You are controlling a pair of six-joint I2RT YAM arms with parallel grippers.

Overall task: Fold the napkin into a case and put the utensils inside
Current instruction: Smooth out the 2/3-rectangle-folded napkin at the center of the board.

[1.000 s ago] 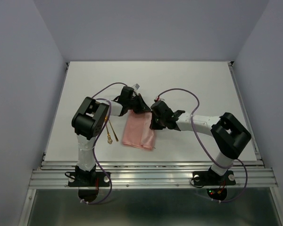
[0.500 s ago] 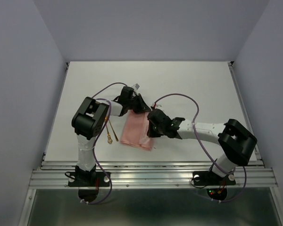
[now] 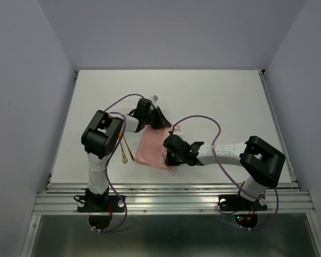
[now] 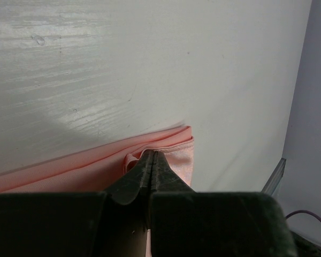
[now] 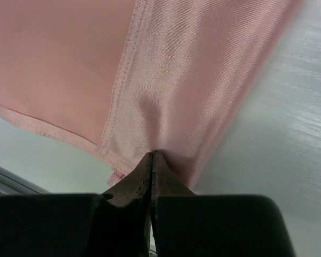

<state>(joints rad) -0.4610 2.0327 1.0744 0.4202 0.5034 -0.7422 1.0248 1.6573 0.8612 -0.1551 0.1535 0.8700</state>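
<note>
The salmon-pink napkin [image 3: 152, 149] lies folded into a layered oblong between the two arms. My left gripper [image 3: 159, 124] is shut on its far corner [image 4: 176, 150]. My right gripper [image 3: 170, 159] is shut against the cloth's near right edge [image 5: 166, 107], where a hemmed flap lies over the lower layer. The gold utensils [image 3: 124, 148] lie on the table left of the napkin, partly under the left arm's cable; I cannot tell whether there is one or two.
The white table [image 3: 224, 96] stretches behind and to the right. Its near edge meets a metal rail [image 3: 171, 187]. The left arm's elbow [image 3: 101, 134] stands over the utensils. Purple cables loop above both arms.
My right gripper has moved toward the near edge and left along the napkin's right side, sliding over the cloth. The left gripper has stayed at the far corner.
</note>
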